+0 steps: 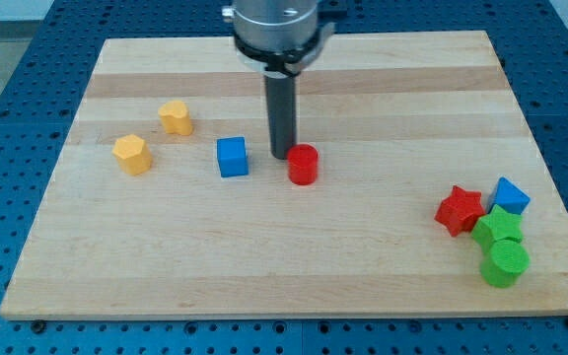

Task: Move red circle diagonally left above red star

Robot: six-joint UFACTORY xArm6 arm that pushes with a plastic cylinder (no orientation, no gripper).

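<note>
The red circle (303, 165) is a short red cylinder near the middle of the wooden board (294, 256). The red star (459, 210) lies far to the view's right and lower, in a cluster of blocks. My tip (283, 155) is the lower end of the dark rod that comes down from the view's top. It stands just to the left of and slightly above the red circle, touching or nearly touching its edge.
A blue cube (232, 157) sits just left of my tip. A yellow heart-like block (176, 117) and a yellow hexagon block (132, 154) lie further left. A blue block (510, 195), a green star-like block (498, 229) and a green cylinder (505, 263) crowd the red star.
</note>
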